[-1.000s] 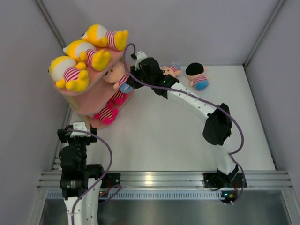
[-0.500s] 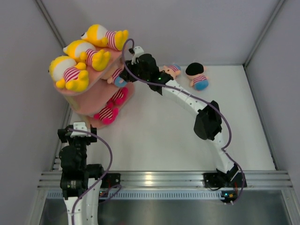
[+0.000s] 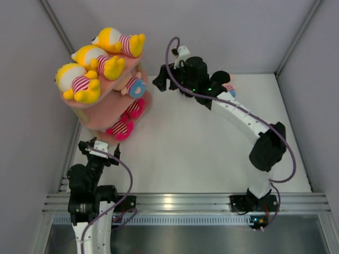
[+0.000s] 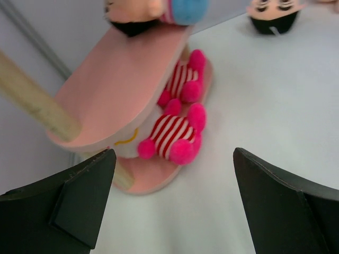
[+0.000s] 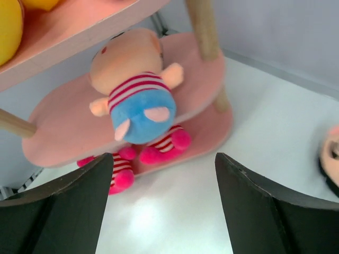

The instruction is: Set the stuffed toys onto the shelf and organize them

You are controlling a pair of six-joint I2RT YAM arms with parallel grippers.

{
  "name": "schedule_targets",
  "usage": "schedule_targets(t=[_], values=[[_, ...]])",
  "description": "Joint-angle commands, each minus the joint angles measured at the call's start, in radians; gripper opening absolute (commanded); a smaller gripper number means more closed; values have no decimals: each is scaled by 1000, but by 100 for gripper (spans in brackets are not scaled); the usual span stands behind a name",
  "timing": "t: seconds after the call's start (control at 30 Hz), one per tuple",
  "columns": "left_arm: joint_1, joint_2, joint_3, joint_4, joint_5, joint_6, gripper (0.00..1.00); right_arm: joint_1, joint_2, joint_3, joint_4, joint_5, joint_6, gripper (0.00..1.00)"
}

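The pink shelf [image 3: 95, 117] stands at the left, with three yellow stuffed toys [image 3: 85, 80] on its top board. A pink-faced toy with a blue bottom [image 3: 134, 86] [image 5: 139, 100] lies alone on the middle board [image 5: 63, 132]. Two magenta toys [image 3: 121, 128] [image 4: 172, 137] lie on the bottom board. My right gripper [image 3: 161, 82] [image 5: 164, 211] hangs open and empty just right of the shelf, apart from the blue-bottomed toy. Near the table's front left my left gripper [image 3: 98, 149] [image 4: 175, 211] is open and empty, facing the shelf's bottom board. A black-haired toy [image 3: 221, 78] [image 4: 273, 13] lies on the table, partly behind the right arm.
Grey walls close the table at the left, back and right. A light wooden post [image 5: 202, 26] joins the boards at the shelf's near end. The right arm [image 3: 249, 124] arches over the right half of the white table [image 3: 180, 153].
My right gripper has opened, left the pink-faced blue-bottomed toy on the middle board, and drawn back to the right. The left gripper has shifted slightly.
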Motion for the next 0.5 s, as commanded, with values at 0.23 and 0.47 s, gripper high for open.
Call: schedule_targets(t=[0.23, 0.47], values=[[6, 160, 94, 9, 395, 4, 99, -428, -280, -477, 114, 32, 212, 78], [6, 286, 157, 9, 482, -79, 99, -749, -48, -458, 274, -111, 446, 78]])
